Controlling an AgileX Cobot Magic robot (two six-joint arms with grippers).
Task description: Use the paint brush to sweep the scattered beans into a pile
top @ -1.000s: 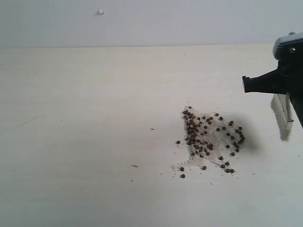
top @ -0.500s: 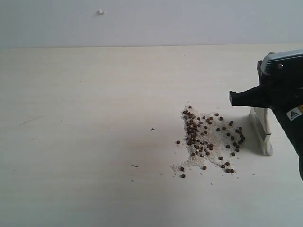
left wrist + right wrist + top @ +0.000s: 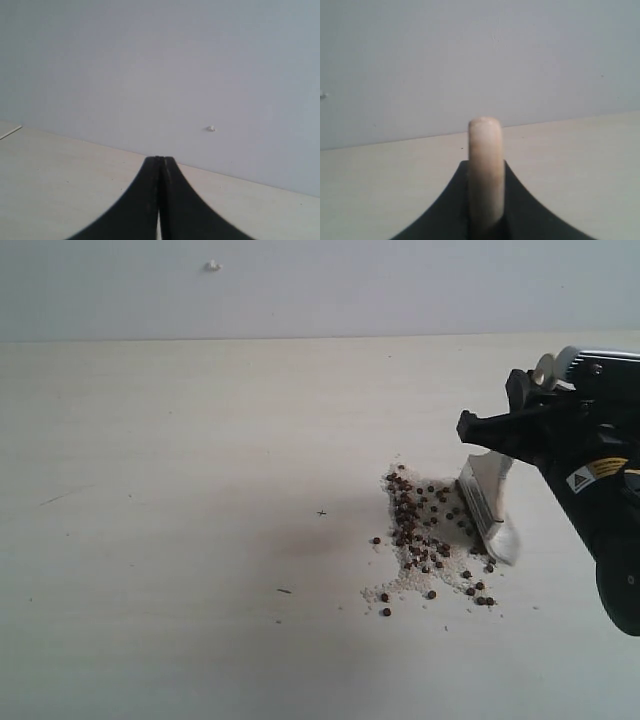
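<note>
Right claw: we see the right gripper (image 3: 478,428) pinching the handle of the paint brush (image 3: 488,502), one black finger on each flank of the pale wood in the wrist view.
Left claw: the left gripper (image 3: 160,162) has its fingers pressed together on nothing, and we find it only in its own wrist view.
Brush pose: it is tilted, with the rounded handle end above the gripper and the bristles down on the table (image 3: 180,500).
Brush place: the bristles touch the 3 o'clock edge of the bean patch.
Beans: the beans (image 3: 425,530) lie thickest from 9 to 11 o'clock in the patch, thinner toward the brush, with a few strays at 6 and 7 o'clock.
Crumbs: white crumbs (image 3: 400,585) lie mixed among the beans and trail out toward 7 o'clock.
Backdrop: a plain wall (image 3: 350,290) rises at the table's 12 o'clock side, with one white speck (image 3: 212,265) on it.
</note>
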